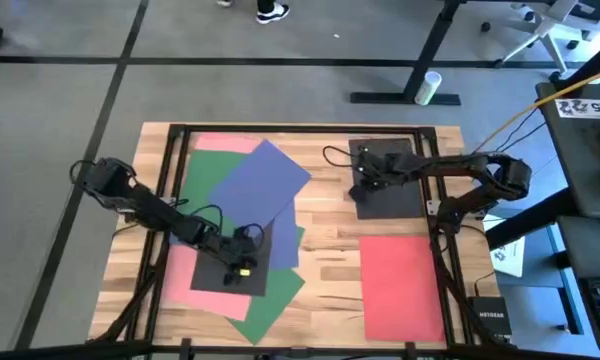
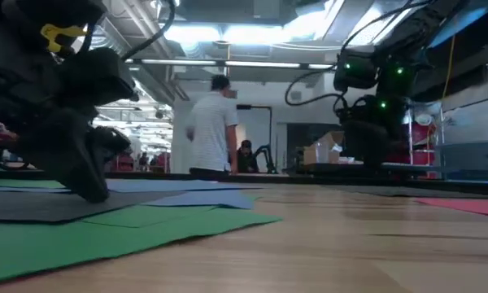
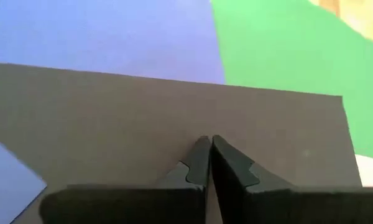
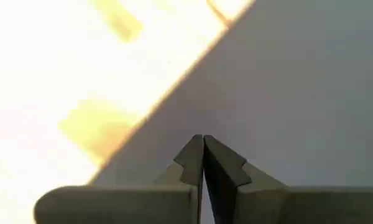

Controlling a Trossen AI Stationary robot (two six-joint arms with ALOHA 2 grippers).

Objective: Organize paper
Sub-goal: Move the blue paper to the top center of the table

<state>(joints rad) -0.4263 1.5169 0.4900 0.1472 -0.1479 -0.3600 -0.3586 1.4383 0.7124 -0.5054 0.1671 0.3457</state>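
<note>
Wooden table (image 1: 325, 240) strewn with paper (image 1: 250, 180), person (image 2: 211, 126) behind — left gripper (image 1: 242, 262), right gripper (image 1: 365, 185) both pressed together on black sheets.

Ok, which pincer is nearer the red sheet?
Right. The right pincer sits on a black sheet just beyond the red sheet; the left pincer is across the table on the pile.

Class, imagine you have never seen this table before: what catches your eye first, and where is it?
A loose heap of overlapping sheets on the table's left: a blue sheet over green and pink. The left gripper, shut, presses on a black sheet at the heap's near edge. A lone red sheet lies at right.
</note>
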